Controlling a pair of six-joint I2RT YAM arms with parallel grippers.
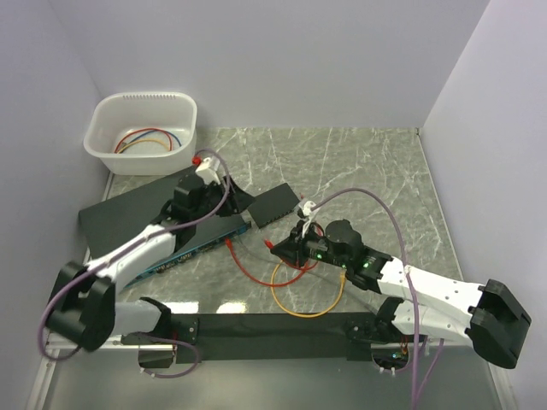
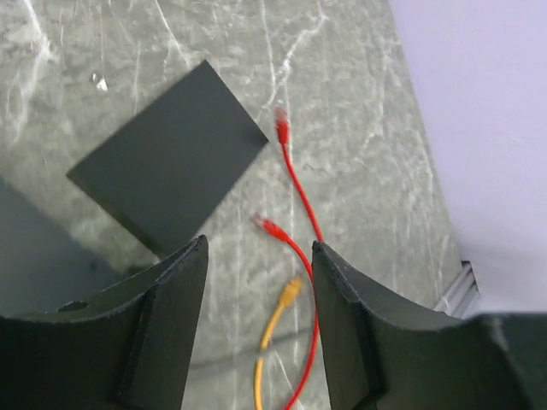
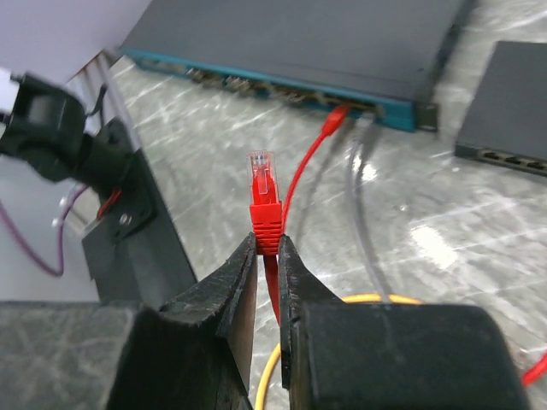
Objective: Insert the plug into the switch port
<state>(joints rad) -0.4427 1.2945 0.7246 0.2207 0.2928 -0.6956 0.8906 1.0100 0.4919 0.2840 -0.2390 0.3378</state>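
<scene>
Left arm (image 1: 137,252): reaches from the near-left base diagonally away over the top of the switch (image 3: 299,34); its wrist stands above the slab's far right part.
Left gripper (image 2: 258,252): jaws parted, nothing between them; the worktop (image 1: 359,171) shows through the gap.
Right arm (image 1: 427,290): stretched low from the near-right base leftward to mid-worktop, wrist in front of the small black box (image 3: 513,102).
Right gripper (image 3: 267,243): pinched narrow on the plug (image 3: 263,201), clamping its red boot from both sides.
Plug: held off the worktop, clear tip pointing away from the gripper toward the switch's teal face; apart from it, in no socket.
Switch port (image 3: 282,90): one of a row along the teal front, facing the right gripper and well apart from the held plug.
Red cable (image 3: 301,171): runs from beside the right gripper to a second red connector (image 3: 336,118) at the teal face near its right end. Whether that one is seated, cannot tell.
Orange-yellow cable (image 1: 308,309): looped on the worktop beside the right arm.
White tub (image 1: 145,96): far left corner, coloured cables inside.
</scene>
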